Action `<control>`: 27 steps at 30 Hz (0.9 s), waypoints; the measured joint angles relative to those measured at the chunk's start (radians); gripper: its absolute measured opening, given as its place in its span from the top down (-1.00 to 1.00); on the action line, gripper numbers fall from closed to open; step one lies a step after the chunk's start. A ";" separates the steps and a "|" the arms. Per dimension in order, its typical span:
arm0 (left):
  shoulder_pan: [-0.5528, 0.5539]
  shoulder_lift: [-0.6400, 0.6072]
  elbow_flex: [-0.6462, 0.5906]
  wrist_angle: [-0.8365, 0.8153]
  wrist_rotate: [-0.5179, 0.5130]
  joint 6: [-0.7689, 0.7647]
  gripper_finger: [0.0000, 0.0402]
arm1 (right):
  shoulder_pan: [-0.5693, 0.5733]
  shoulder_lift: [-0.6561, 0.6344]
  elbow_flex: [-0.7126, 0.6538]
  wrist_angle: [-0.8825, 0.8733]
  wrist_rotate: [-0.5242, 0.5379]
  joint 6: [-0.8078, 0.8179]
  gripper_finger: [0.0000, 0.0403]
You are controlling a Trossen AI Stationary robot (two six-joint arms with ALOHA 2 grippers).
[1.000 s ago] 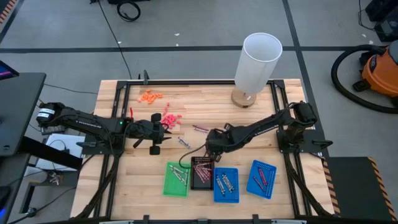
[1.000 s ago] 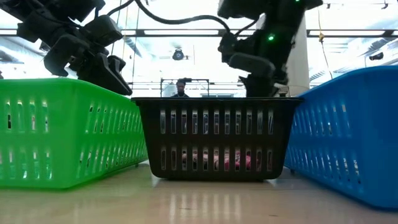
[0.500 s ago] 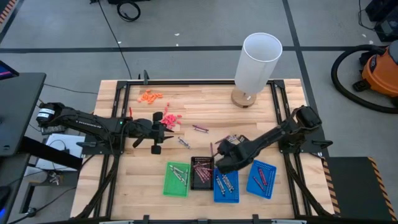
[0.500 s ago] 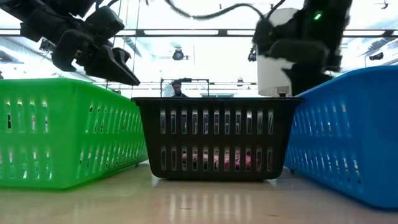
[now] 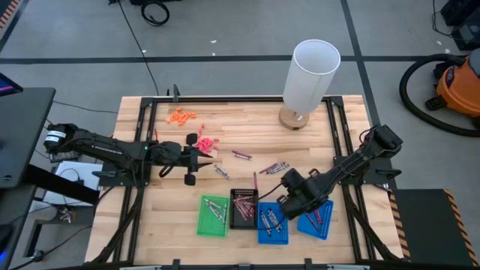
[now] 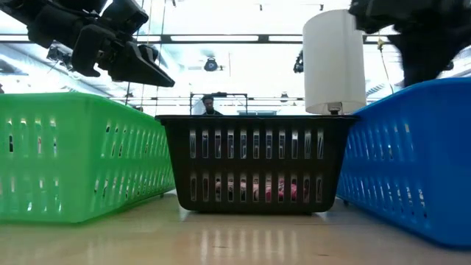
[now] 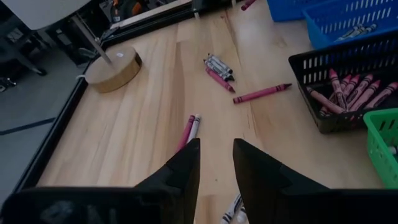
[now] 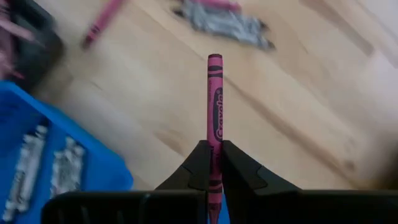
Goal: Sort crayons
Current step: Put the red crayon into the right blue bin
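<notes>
Crayon (image 8: 214, 134) lower end visible (below jaws); background blurred.

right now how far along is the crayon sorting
Well underway. Done: crayons already lie in the green tray, black tray and both blue trays. In hand: the right gripper is shut on a pinkish-red crayon above the blue trays. Left: loose crayons on the table, some beside the left gripper.

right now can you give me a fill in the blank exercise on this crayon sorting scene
The right tool is shut on a pinkish-red ____.
Between the green tray and the nearest blue tray sits a ____ tray.
The left tool holds ____.
The white cylinder stands on a round ____ base.

Missing: crayon; black; nothing; wooden
</notes>
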 joint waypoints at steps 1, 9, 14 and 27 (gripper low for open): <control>0.000 0.000 0.000 0.003 0.000 0.000 0.48 | 0.008 -0.004 0.000 -0.018 -0.021 0.029 0.84; 0.000 0.000 0.000 0.008 0.000 0.019 0.48 | 0.079 -0.044 0.000 -0.047 -0.258 0.188 0.84; 0.000 0.000 0.000 0.009 0.000 0.019 0.48 | 0.138 -0.060 0.000 -0.047 -0.422 0.302 0.84; 0.000 0.000 0.000 0.012 0.000 0.019 0.48 | 0.206 -0.040 0.000 -0.044 -0.368 0.468 0.84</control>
